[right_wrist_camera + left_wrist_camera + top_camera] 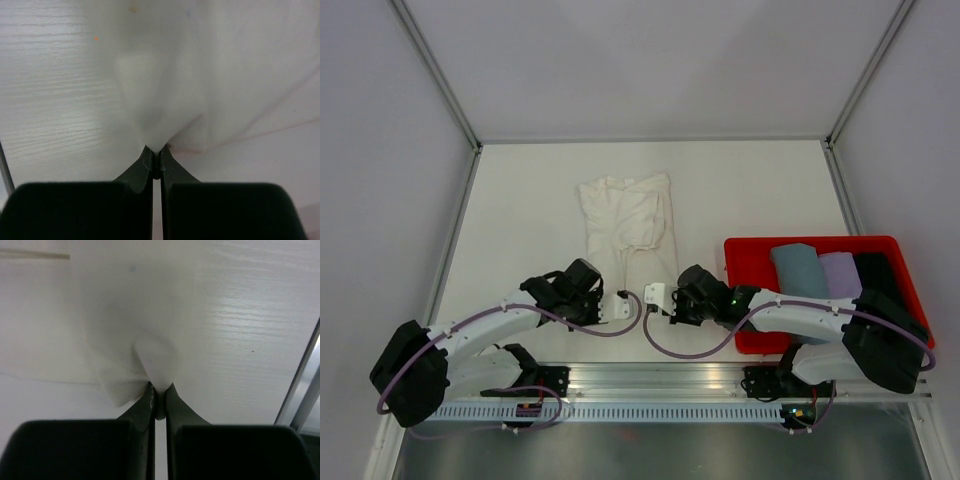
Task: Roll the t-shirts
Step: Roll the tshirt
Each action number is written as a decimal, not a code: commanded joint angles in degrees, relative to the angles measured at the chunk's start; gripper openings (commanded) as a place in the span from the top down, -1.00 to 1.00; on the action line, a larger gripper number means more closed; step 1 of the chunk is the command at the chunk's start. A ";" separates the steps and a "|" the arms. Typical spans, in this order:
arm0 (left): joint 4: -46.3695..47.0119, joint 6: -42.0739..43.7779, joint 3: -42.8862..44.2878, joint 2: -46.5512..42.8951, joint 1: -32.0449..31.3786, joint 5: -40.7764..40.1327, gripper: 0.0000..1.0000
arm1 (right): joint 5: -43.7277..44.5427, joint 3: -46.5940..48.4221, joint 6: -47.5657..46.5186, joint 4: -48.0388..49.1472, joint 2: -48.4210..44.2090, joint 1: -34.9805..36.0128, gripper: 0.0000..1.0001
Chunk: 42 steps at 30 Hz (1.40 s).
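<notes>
A wrinkly cream t-shirt [628, 225] lies folded into a narrow strip on the white table, its near end toward the arms. My left gripper [621, 297] is shut on the near left corner of that end; in the left wrist view the cloth [156, 357] bunches into the closed gripper [159, 389]. My right gripper [647, 297] is shut on the near right corner, and the right wrist view shows fabric [165, 100] pinched at the gripper [156, 150]. The two grippers sit close together, almost tip to tip.
A red bin [745, 250] stands at the right, close to the right arm. It holds a grey-blue shirt [800, 270], a lilac one [840, 272] and a black one [875, 272]. White walls enclose the table; a metal rail [650, 380] runs along the near edge.
</notes>
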 commanded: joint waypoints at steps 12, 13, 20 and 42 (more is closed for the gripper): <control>-27.90 4.32 11.75 3.33 6.06 19.67 0.95 | -18.40 8.76 13.76 -14.20 -5.26 0.18 0.99; -29.05 6.15 11.84 3.59 7.02 20.38 0.95 | -19.20 8.77 15.42 -14.81 -5.70 0.18 0.99; -34.94 13.28 13.50 6.75 11.95 23.63 0.95 | -26.23 3.58 26.58 -6.82 -9.30 -1.05 0.99; -32.14 19.62 22.21 27.84 20.57 22.67 0.95 | -25.97 0.68 39.43 -4.18 0.44 -14.14 0.92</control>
